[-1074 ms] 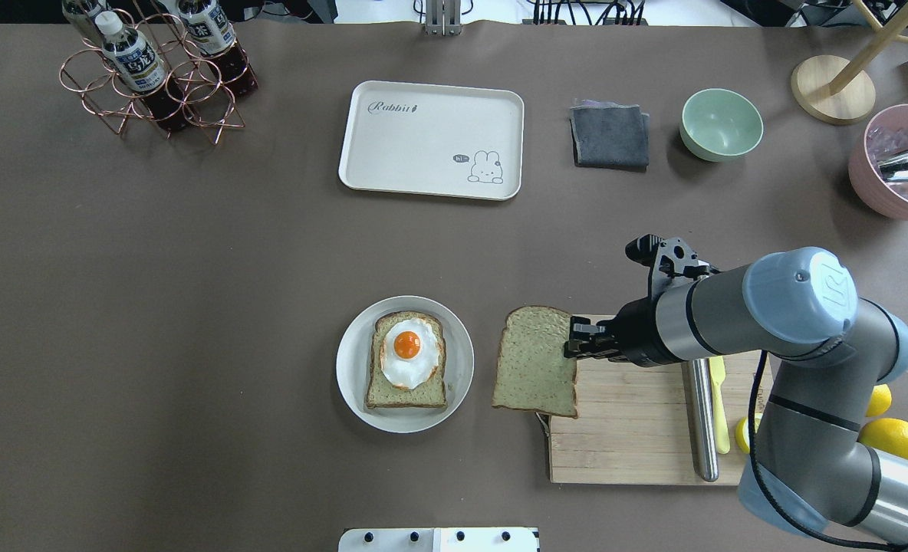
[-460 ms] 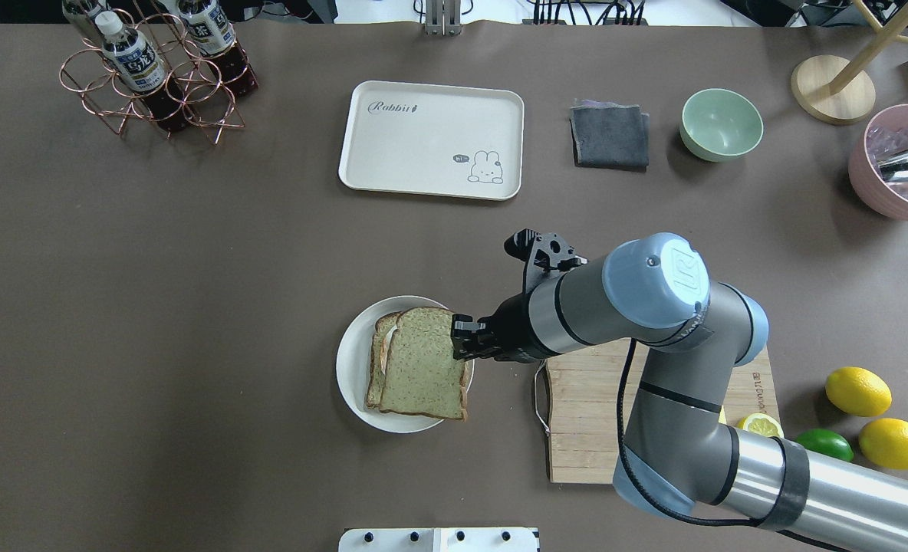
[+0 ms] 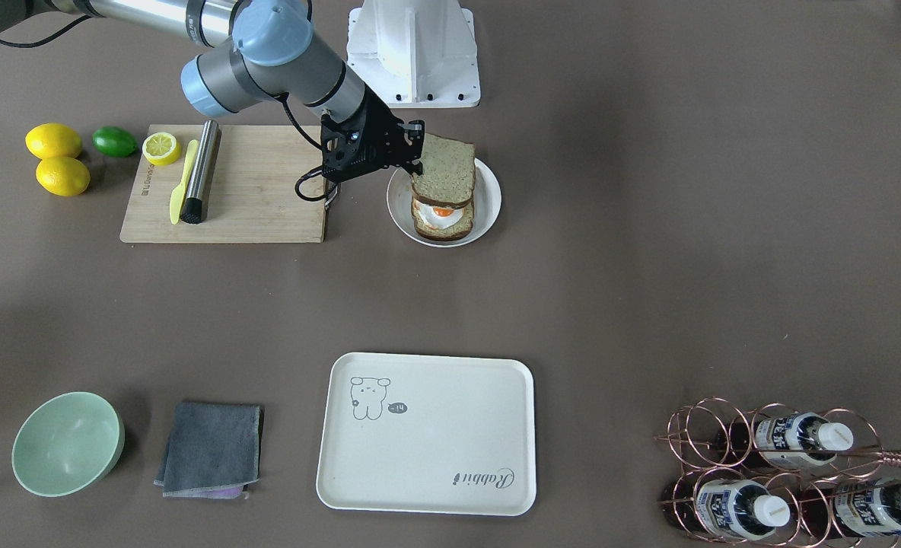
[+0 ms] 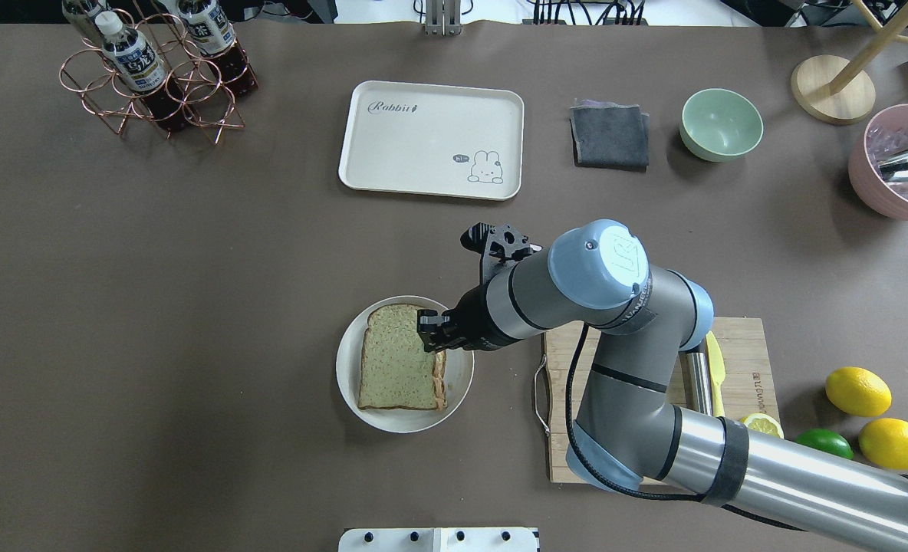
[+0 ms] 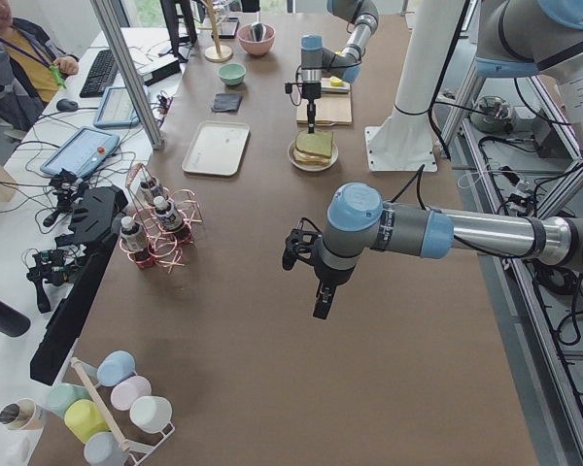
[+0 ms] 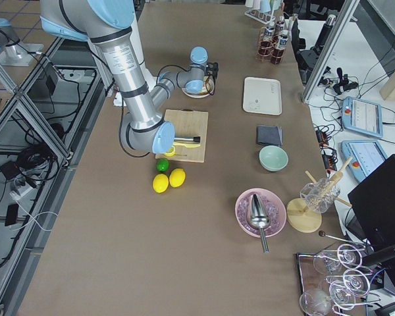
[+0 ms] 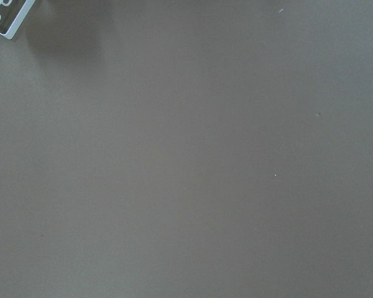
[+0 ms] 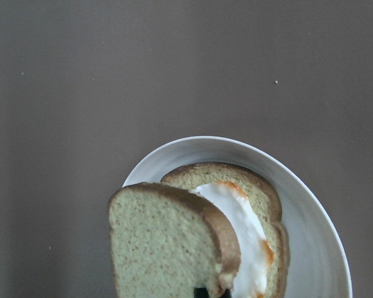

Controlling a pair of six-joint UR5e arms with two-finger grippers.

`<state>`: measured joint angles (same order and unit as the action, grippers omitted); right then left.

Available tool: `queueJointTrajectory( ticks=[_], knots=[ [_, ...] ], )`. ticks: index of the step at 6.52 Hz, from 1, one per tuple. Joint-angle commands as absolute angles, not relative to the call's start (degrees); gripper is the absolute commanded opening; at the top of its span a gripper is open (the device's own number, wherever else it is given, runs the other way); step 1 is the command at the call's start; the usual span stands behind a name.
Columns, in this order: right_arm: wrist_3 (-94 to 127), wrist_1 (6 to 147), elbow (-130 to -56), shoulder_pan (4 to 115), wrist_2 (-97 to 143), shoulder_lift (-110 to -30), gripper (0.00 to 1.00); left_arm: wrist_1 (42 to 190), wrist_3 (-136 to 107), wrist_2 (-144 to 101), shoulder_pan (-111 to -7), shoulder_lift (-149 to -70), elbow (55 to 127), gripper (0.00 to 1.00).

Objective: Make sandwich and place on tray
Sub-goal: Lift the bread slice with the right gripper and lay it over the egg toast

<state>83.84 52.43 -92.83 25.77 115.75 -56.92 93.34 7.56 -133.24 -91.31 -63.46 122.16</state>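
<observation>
Right claw [image 4: 432,328] is closed on the top slice of bread [image 4: 396,356], gripping its right-hand edge toward the far corner, as the overhead view shows. The slice hangs flat over the round plate [image 4: 350,337]. Its longer side runs away from the robot, closely matching the lower slice [image 3: 441,234] beneath.

From the front-facing view, the egg [image 3: 441,213] shows between the two slices on the operators' side. The upper slice appears to sit just above it rather than resting on it; contact cannot be confirmed. The right wrist view agrees: the held slice covers most of the egg, with white showing along one side.

Judgement: the coming move is a short lowering and release, and it turns on keeping the two slices squared one over the other. The slices lie directly under the claw, so no sideways travel appears needed.

Left claw [image 5: 319,306] hangs over bare desk, well apart from the plate; whether it is wide or narrow cannot be told. The right arm is plainly the nearer.

The tray [image 4: 423,146] lies well apart from the plate, toward the desk's far side and roughly straight ahead. Nothing stands between them. The cutting board [image 4: 738,345] lies just beside the plate on the robot's right. A grey cloth [image 4: 610,136] and a green bowl [image 4: 721,124] sit right of the tray, off the path.
</observation>
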Motion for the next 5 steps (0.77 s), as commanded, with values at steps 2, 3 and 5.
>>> queueJointTrajectory(
  ticks=[2, 3, 5],
  knots=[
    [83.7, 50.9, -89.5, 26.3, 116.5, -56.1, 0.0, 93.3, 7.6, -133.2, -91.4, -63.5, 122.3, 0.98],
    [83.7, 50.9, -89.3, 26.3, 116.6, -56.4, 0.0, 93.3, 7.6, -133.2, -91.4, -63.5, 122.7, 0.98],
    [83.8, 50.9, -89.2, 26.1, 116.5, -56.6, 0.0, 93.3, 7.6, -133.3, -91.7, -63.5, 122.7, 0.98]
  ],
)
